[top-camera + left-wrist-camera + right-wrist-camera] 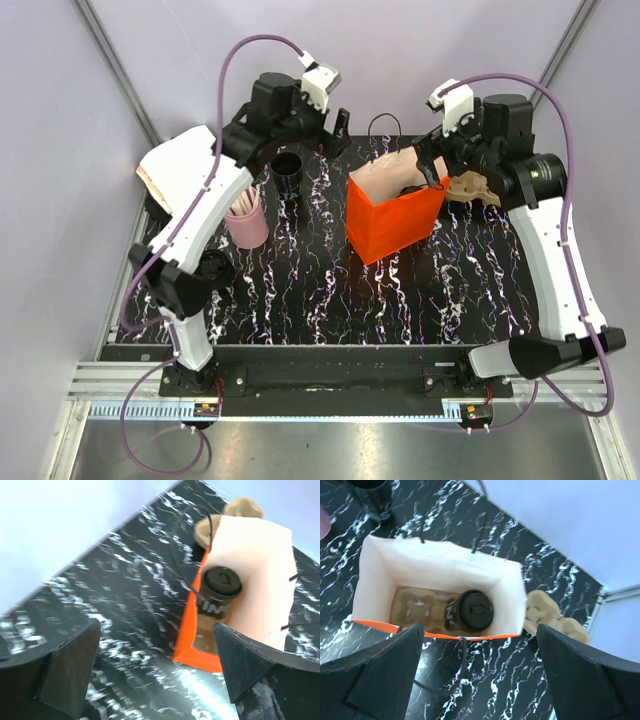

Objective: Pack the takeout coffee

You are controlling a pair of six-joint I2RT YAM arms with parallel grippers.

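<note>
- Left arm pose: it rises from its base at the near left, bends over the pink cup (247, 222), and carries its wrist to the far side of the black marbled table (300, 290); the wrist is turned toward the orange bag (395, 215).
- Left gripper (156, 645): the jaws stand wide apart; nothing lies between the fingers (70, 670); it touches nothing and is close to the bag.
- Right arm pose: it runs from its base at the near right along the right edge of the table, then folds inward; its wrist hangs over the bag's open mouth, looking down into it.
- Right gripper (480, 630): the jaws are spread fully; nothing is held; the fingers (585, 675) are above the bag's rim and clear of its contents.
- Takeout coffee (475, 611): it stands upright inside the orange bag with its dark lid on, seated in a brown cup carrier (415, 609) on the bag's floor, toward the right-hand end in the right wrist view.
- Surroundings: a lidless black cup (287, 172) stands just beyond the pink cup; a second beige carrier (545, 615) lies on the table just beside the bag.
</note>
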